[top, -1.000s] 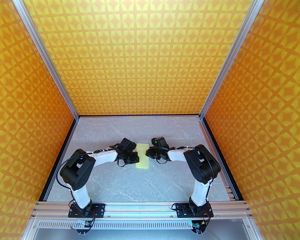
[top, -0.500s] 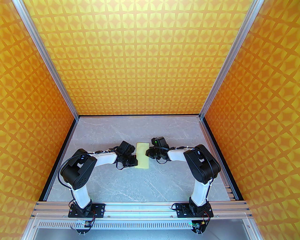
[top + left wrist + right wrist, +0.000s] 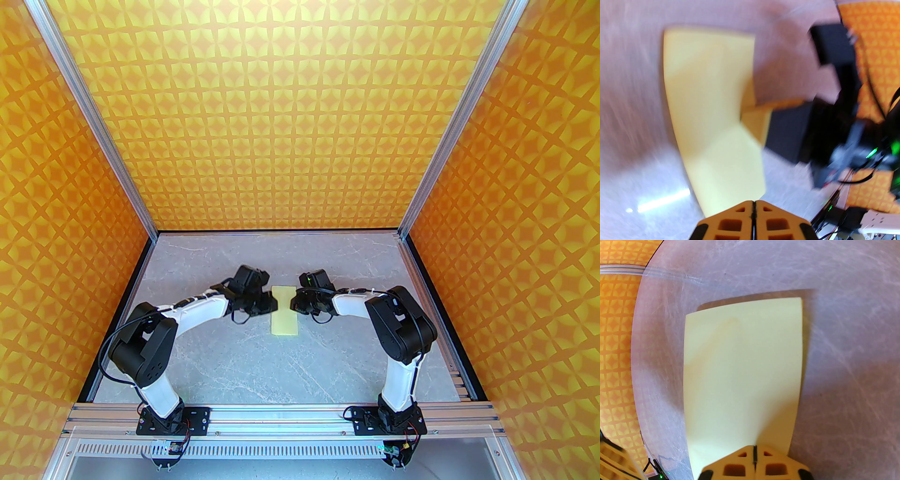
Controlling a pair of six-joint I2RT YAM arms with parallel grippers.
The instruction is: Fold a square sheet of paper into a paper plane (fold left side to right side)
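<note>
Top external view: the square sheet of paper (image 3: 284, 311), folded to a narrow strip, lies flat on the desk (image 3: 234, 365); beside its far half the left end effector (image 3: 275, 304), closed and empty, stands at the left edge; the right end effector (image 3: 294, 302), likewise closed, sits over the right edge. Recommended: right pins; left sweeps the crease lightly.

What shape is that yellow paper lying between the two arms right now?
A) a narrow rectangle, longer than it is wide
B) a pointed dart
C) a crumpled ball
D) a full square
A: the pale yellow sheet of paper lies flat on the table as a slim rectangle with four square corners, clearly longer than wide, with no pointed nose.
</note>
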